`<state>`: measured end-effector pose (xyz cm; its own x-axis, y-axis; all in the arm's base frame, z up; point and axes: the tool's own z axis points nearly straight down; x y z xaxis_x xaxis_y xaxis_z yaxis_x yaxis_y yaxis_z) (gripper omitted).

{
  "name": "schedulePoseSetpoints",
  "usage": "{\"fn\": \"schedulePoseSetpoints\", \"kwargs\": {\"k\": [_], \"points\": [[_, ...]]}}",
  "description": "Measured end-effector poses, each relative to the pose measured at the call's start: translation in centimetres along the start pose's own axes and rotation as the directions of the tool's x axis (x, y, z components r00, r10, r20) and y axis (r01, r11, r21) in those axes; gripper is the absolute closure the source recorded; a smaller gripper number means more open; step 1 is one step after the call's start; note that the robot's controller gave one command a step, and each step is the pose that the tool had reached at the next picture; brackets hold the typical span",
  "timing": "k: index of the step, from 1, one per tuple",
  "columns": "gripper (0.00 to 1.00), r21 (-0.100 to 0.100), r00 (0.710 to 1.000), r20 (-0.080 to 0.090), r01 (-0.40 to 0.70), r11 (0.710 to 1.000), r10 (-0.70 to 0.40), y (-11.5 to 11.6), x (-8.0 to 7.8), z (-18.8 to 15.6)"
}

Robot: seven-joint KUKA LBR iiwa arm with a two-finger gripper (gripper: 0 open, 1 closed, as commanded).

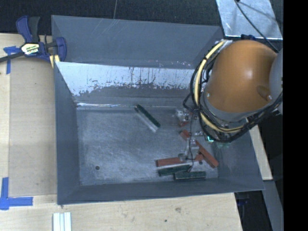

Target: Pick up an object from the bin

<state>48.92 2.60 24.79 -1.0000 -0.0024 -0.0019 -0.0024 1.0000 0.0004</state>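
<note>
Orange-capped gripper (191,159) over flat reddish-brown bar (168,162)

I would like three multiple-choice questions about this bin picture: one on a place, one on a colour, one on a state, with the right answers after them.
1. Where in the bin does the heap of red-brown and dark green bars lie?
A. far left corner
B. middle of the floor
C. near right part of the floor

2. What colour is the rounded cover on the arm?
A. orange-brown
B. blue
C. white

3. How does the lone dark stick lie?
A. upright against a wall
B. flat and slanted, apart from the heap
C. across a red-brown bar

Answers:
1 C: the bars lie by the near right wall, under the gripper.
2 A: the dome looks orange-brown.
3 B: bare floor separates it from the heap.
</note>
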Motion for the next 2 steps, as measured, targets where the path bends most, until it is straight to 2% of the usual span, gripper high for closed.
{"fn": "schedulePoseSetpoints", "kwargs": {"k": [1, 2], "points": [[0.00, 0.000, 1.000, 0.002, -0.001, 1.000, 0.001, 0.0, 0.0, -0.1], [0.00, 0.001, 1.000, 0.006, -0.009, 1.000, 0.009, -4.3, -0.3, 7.5]]}}
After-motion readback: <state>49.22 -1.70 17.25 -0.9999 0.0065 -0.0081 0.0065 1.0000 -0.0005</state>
